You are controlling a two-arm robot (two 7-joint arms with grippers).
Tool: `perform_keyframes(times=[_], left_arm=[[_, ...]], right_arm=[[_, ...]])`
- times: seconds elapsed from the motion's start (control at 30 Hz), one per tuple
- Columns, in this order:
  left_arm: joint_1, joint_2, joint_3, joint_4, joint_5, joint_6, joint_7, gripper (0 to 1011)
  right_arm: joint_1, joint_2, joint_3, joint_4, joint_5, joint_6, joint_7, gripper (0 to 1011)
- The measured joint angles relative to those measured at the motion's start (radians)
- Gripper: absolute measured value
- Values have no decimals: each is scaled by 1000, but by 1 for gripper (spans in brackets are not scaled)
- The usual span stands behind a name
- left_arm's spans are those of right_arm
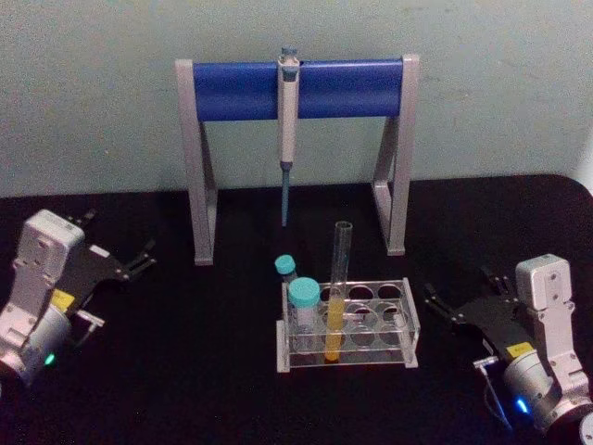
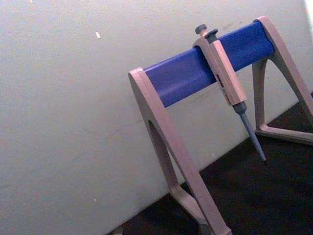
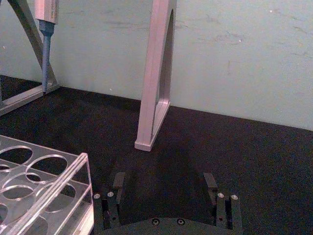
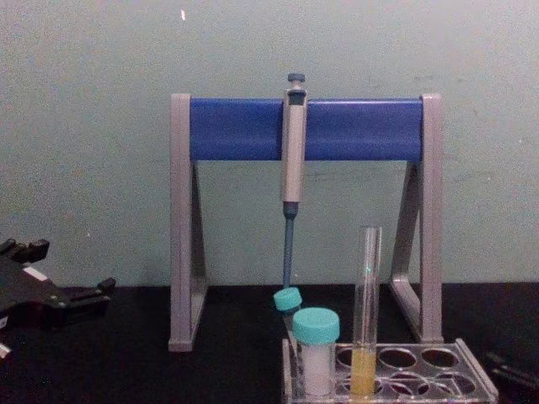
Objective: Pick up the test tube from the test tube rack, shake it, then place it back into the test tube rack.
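Observation:
The test tube [image 1: 339,278] stands upright in the clear test tube rack [image 1: 410,326] at table centre, with yellow-orange liquid in its lower part; the chest view shows the test tube [image 4: 367,286] in the rack [image 4: 476,379] too. My left gripper [image 1: 119,236] rests open at the far left of the table, well away from the rack. Just to the right of the rack, my right gripper [image 1: 460,283] is open with nothing in it. In the right wrist view its fingers [image 3: 119,182] are spread, with the rack's corner [image 3: 73,176] beside the right gripper [image 3: 165,182].
Two teal-capped vials [image 1: 303,311] stand in the rack's left side, close to the tube. Behind the rack is a grey-legged stand with a blue crossbar [image 1: 241,88], and a grey pipette [image 1: 288,139] hangs from it. A black table [image 1: 185,371] meets a pale wall.

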Motion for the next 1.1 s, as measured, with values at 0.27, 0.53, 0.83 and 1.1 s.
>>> perform_keyframes(times=[0.27,0.53,0.83,1.1], left_arm=[[0,0,0,0,0,0,0,1001],[0,0,0,0,0,0,0,1001],[0,0,0,0,0,0,0,1001],[0,0,0,0,0,0,0,1001]], right_arm=[[-1,2,-1,-3,0,-1,-1,1000],[-1,2,-1,-5,1,-1,-2,1000],[-2,3,-1,-5,2,-2,-3,1000],[-2,3,-1,-6,2,-2,-3,1000]])
